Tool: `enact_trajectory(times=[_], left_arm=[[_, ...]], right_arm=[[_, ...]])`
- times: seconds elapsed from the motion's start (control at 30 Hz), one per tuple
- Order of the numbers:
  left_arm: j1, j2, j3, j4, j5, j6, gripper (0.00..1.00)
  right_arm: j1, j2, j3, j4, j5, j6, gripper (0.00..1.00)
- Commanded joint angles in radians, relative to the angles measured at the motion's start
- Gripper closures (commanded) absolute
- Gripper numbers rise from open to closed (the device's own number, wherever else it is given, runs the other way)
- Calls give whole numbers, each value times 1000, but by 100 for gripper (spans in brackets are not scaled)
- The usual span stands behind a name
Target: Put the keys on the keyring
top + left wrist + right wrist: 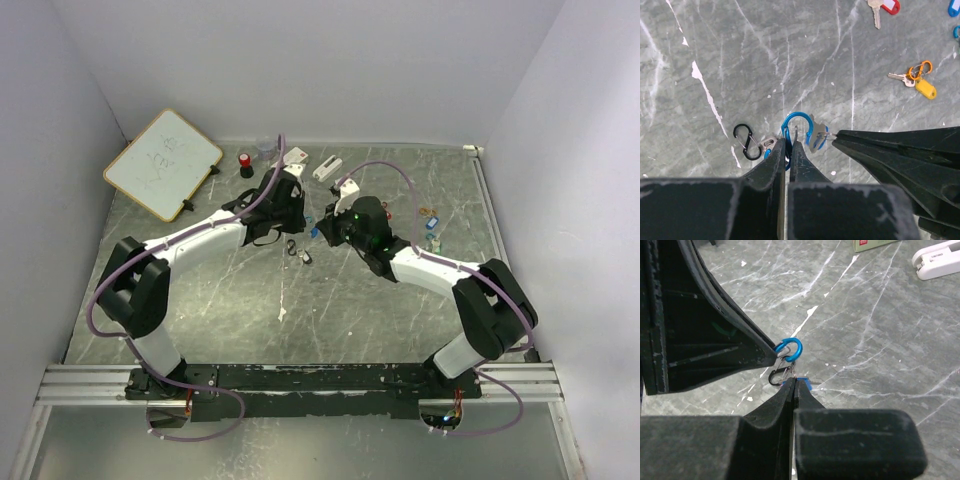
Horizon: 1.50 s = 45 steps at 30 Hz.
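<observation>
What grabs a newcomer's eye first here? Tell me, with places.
Mid-table, the left tool pinches a blue metal carabiner clip while the right tool, tip to tip with it, is shut on a small blue-headed key at that clip. A black carabiner clip lies just left of them; a yellow-tagged key lies farther right.

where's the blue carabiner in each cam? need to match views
Top external: blue carabiner, a small blue speck at mid-frame.
Left wrist: lower centre, pinched at the left gripper's tips.
Right wrist: centre, just above the right gripper, which is shut on a key.
Shared landmark: black carabiner lying beside it.
</observation>
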Motion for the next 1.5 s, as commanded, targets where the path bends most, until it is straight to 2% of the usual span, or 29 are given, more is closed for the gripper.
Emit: enact_trajectory(times=[0.0, 0.57, 1.47], left_arm=[[-20, 15, 42, 5, 45, -4, 93], [-32, 17, 60, -3, 49, 9, 93], [-35, -40, 10, -23, 90, 28, 93]], right_arm=[[-4, -31, -14, 43, -17, -11, 100], [-3, -29, -16, 39, -8, -12, 100], [-3, -34, -29, 45, 130, 6, 100]])
